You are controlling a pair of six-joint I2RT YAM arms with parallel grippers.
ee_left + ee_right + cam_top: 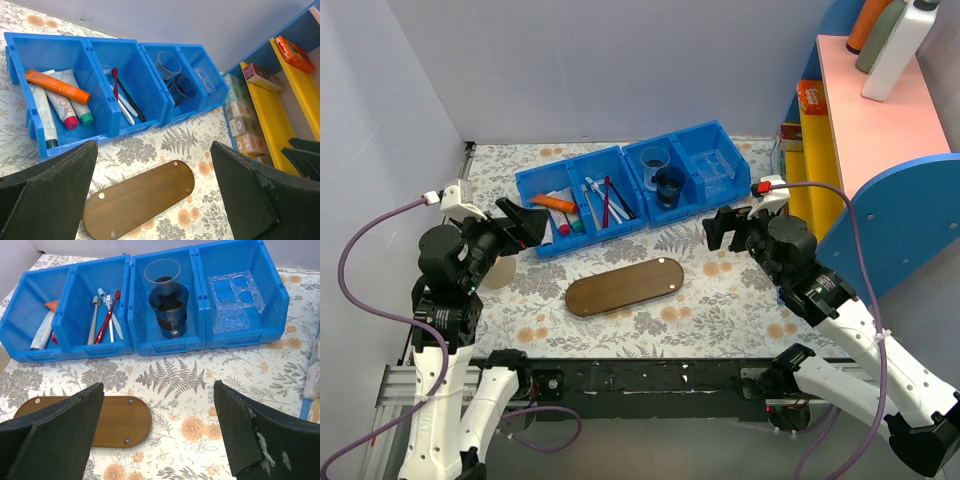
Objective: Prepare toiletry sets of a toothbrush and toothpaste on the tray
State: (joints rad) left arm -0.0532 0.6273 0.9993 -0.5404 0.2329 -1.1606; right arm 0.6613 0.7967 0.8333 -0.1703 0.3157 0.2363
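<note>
The dark wooden tray (625,286) lies bare on the floral cloth in front of the blue bins; it also shows in the left wrist view (140,200) and the right wrist view (120,420). The white toothbrush (124,106) with pale-blue parts lies in the second bin (603,203). The white toothpaste (60,102) with red lettering lies in the leftmost bin (548,210) under an orange tube (57,86). My left gripper (525,225) is open and empty, above the cloth left of the tray. My right gripper (722,230) is open and empty, right of the tray.
A red toothbrush (115,82) and a dark one (131,102) share the second bin. Two cups (662,175) stand in the third bin, a clear holder (713,165) in the fourth. A yellow, pink and blue shelf (880,150) stands at the right.
</note>
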